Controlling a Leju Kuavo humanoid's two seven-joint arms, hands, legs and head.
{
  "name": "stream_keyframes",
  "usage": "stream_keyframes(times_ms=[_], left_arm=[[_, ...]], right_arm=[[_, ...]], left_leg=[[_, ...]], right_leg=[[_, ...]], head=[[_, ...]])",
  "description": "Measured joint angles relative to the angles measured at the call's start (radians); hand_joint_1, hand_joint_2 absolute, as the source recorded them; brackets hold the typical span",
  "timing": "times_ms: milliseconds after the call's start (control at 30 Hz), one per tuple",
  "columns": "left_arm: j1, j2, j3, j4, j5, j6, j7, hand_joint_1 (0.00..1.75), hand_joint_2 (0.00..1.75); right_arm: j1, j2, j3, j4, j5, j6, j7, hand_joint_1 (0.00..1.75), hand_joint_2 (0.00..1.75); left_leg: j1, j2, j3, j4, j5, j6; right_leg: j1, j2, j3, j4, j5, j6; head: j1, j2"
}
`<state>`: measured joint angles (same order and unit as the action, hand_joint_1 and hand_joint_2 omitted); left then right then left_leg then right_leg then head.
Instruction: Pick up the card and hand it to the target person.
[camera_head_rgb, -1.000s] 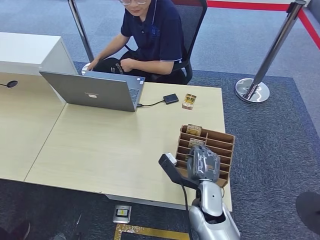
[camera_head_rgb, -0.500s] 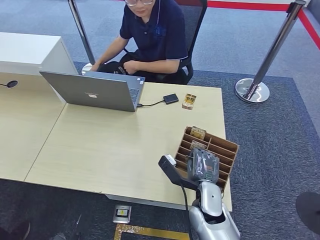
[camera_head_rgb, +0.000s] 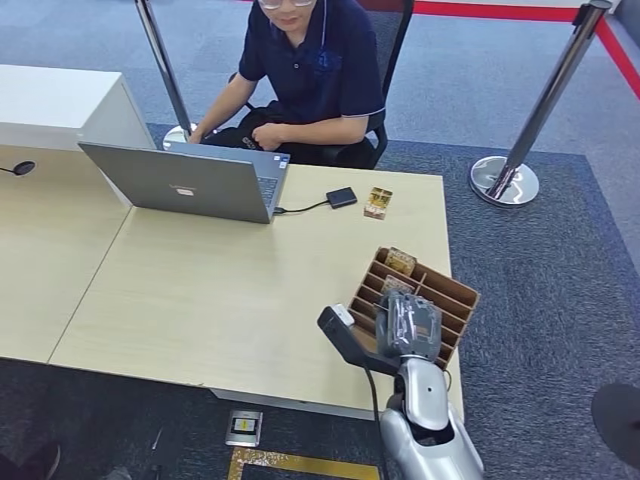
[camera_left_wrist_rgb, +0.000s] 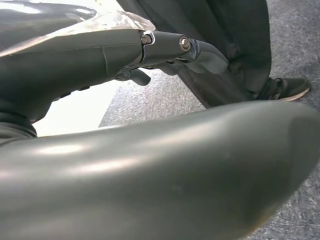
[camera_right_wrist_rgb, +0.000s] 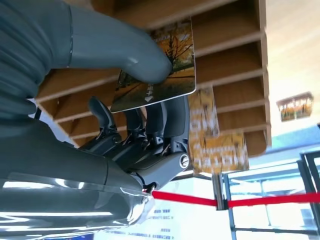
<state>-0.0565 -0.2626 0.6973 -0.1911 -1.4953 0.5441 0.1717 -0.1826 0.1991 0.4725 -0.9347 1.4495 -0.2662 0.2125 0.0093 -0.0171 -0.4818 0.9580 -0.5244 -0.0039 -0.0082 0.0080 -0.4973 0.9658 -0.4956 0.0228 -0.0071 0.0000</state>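
A card (camera_right_wrist_rgb: 162, 75) with an autumn-tree picture is pinched between the thumb (camera_right_wrist_rgb: 124, 50) and the dark fingers (camera_right_wrist_rgb: 166, 120) of my right hand (camera_head_rgb: 407, 325). The hand hovers over the near end of a slotted wooden card rack (camera_head_rgb: 453, 300) at the desk's right front corner. Two more cards (camera_head_rgb: 400, 262) stand in the rack's far slots. The target person (camera_head_rgb: 313, 70) sits in a dark polo shirt behind the desk's far edge. My left hand (camera_left_wrist_rgb: 181, 50) hangs beside my body with its fingers stretched out and nothing in it.
A grey laptop (camera_head_rgb: 189, 180) stands open in front of the person, with a cable to a small black device (camera_head_rgb: 341, 197). A small card box (camera_head_rgb: 378, 202) lies next to it. A stanchion base (camera_head_rgb: 504, 180) stands on the carpet to the right.
The wooden rack has turned on the desk, its far right corner swinging toward me. My right hand stays over its near end. The person has shifted slightly to the right.
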Motion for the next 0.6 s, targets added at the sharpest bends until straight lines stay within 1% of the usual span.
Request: stream_keyframes(times_ms=[433, 600], left_arm=[[0.000, 0.000, 0.000, 0.000, 0.007, 0.003, 0.000, 0.00, 0.00], [0.000, 0.000, 0.000, 0.000, 0.006, 0.003, 0.000, 0.00, 0.00]], right_arm=[[-0.003, -0.002, 0.009, -0.119, -0.023, 0.020, -0.032, 1.39, 1.75], [-0.020, -0.004, 0.026, -0.164, -0.025, 0.026, -0.037, 1.39, 1.75]], left_leg=[[0.000, 0.000, 0.000, 0.000, 0.000, 0.000], [0.000, 0.000, 0.000, 0.000, 0.000, 0.000]], right_leg=[[0.000, 0.000, 0.000, 0.000, 0.000, 0.000], [0.000, 0.000, 0.000, 0.000, 0.000, 0.000]], head=[[0.000, 0.000], [0.000, 0.000]])
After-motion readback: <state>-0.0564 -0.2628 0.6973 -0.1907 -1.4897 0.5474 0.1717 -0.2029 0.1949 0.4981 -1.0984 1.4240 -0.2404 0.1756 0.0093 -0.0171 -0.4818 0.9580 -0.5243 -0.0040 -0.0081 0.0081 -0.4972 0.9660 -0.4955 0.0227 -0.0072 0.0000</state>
